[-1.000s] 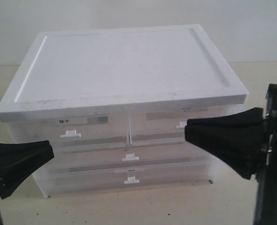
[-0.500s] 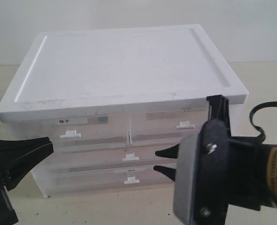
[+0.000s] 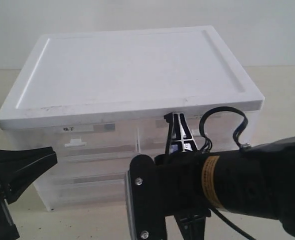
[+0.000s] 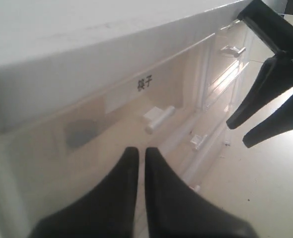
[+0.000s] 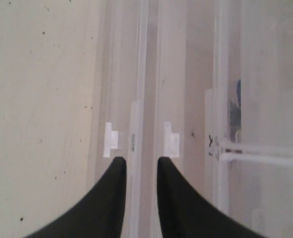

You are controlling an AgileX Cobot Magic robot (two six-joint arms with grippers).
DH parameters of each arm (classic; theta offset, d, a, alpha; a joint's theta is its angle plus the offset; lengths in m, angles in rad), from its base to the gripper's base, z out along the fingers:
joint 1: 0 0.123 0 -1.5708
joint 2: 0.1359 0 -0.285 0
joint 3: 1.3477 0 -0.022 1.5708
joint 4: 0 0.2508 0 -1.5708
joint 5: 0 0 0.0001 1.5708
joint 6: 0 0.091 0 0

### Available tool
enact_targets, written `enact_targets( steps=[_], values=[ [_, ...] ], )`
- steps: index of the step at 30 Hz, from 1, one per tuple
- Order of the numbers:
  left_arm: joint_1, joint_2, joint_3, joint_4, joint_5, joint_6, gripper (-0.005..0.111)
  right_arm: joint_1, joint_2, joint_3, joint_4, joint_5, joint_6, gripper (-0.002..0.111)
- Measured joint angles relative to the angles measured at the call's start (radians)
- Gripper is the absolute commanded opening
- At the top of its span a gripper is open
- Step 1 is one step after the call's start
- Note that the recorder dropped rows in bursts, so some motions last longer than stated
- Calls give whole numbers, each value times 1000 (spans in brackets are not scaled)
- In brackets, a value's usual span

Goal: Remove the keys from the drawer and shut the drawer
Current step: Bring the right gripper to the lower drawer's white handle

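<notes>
Nothing of the task looks done so far, in my judgement; every drawer front of the drawer cabinet [image 3: 127,70] that can be seen sits flush, so none is pulled out, although the right arm covers part of the fronts in the exterior view.

The keys [image 5: 235,106] are not taken out; in the right wrist view a small blue and dark shape shows blurred through a translucent wall, and I take it for them. It lies beyond the fingertips of the right gripper [image 5: 139,161] and off to one side, inside a drawer [image 5: 265,89] that is closed; which drawer of the cabinet this is, I cannot tell for sure.

The right gripper has its fingers a little apart and holds nothing; two small white handles [image 5: 110,140] are just in front of its tips, one near each finger, not touched. The left gripper [image 4: 137,151] has its fingers almost together, only a thin slit between them, and it is empty too; one white handle [image 4: 159,118] is ahead of it, and the cabinet wall is close.

So all steps are left, as I judge: to open the drawer, to lift the keys out, to push the drawer in again. The other compartments look empty through the plastic, but the wall is cloudy and I am not certain.
</notes>
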Motion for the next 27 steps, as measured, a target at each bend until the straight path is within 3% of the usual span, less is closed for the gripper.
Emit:
enact_targets(
  steps=[4, 14, 21, 24, 26, 27],
  values=[
    [0, 0, 0, 2, 0, 0, 5, 6, 40, -35, -3, -17, 8, 37],
    [0, 0, 0, 19, 0, 0, 5, 8, 121, -98, -85, 71, 57, 36],
    [0, 0, 0, 19, 0, 0, 5, 8, 137, -103, -240, 88, 226, 36],
    [0, 0, 0, 21, 0, 0, 5, 8, 139, -103, -270, 86, 272, 20],
    [0, 0, 0, 23, 0, -2, 5, 8, 141, -103, -276, 97, 293, 2],
    [0, 0, 0, 25, 0, -2, 5, 8, 141, -103, -278, 104, 298, 0]
  ],
)
